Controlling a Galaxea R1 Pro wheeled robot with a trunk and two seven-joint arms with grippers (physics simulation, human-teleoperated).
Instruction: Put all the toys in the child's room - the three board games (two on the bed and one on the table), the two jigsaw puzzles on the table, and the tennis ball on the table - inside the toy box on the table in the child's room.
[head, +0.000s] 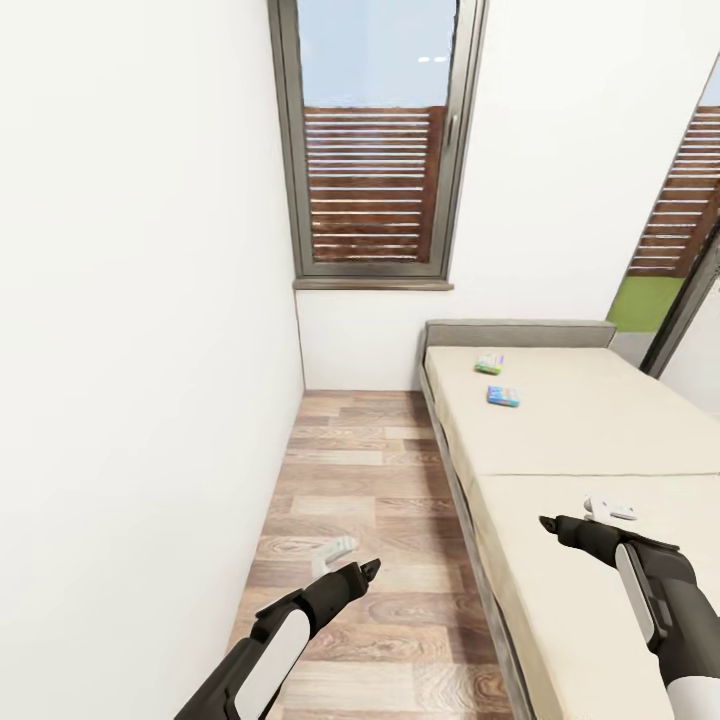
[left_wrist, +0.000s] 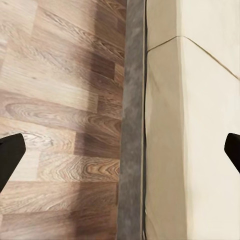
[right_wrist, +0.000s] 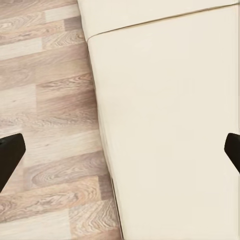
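Two board games lie on the far part of the bed: a white-green box near the headboard and a smaller blue box just in front of it. My left gripper hangs open over the wooden floor beside the bed, with nothing between its fingers. Over the near part of the mattress my right gripper is open and empty too, its fingertips spread wide. Both grippers are well short of the boxes. The table, toy box, jigsaw puzzles and tennis ball are out of view.
A narrow strip of wooden floor runs between the white wall on the left and the bed's grey frame. A tall window closes the far end. A grey headboard stands behind the boxes.
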